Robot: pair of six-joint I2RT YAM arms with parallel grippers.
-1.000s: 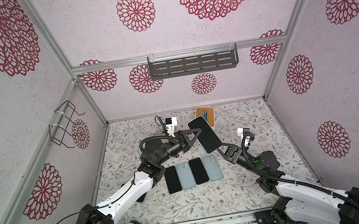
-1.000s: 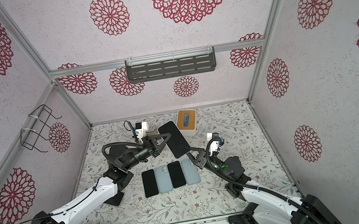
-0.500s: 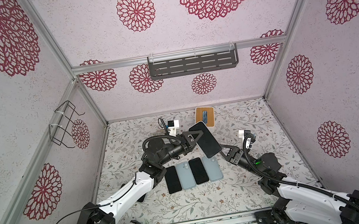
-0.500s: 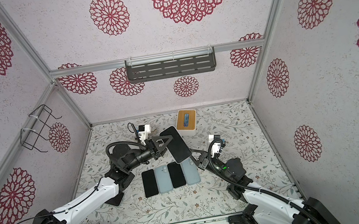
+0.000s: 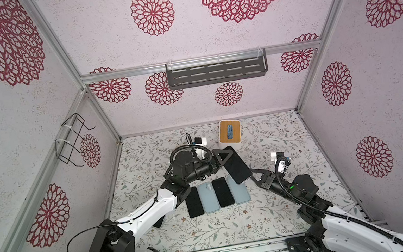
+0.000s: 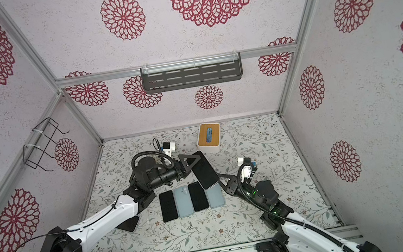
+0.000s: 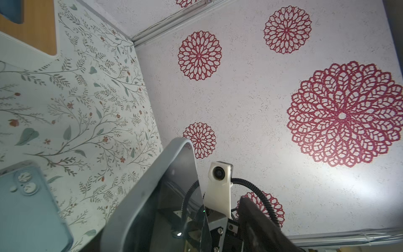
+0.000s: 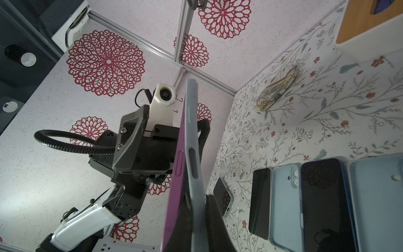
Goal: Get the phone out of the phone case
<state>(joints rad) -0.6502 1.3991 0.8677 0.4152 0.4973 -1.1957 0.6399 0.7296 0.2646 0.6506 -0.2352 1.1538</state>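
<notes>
right gripper (image 5: 252,175) is clamped on the grey phone case (image 8: 194,152) at its near end, with the purple phone (image 8: 177,174) seated inside and tilted up away from it. left gripper (image 5: 223,159) sits at the far end, its jaws spread wide on either side. a row of phones (image 5: 217,196) lies just below.

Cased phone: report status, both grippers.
Right gripper shut on cased phone, aloft. Left gripper open, jaws astride its far end. Row of phones underneath.
</notes>
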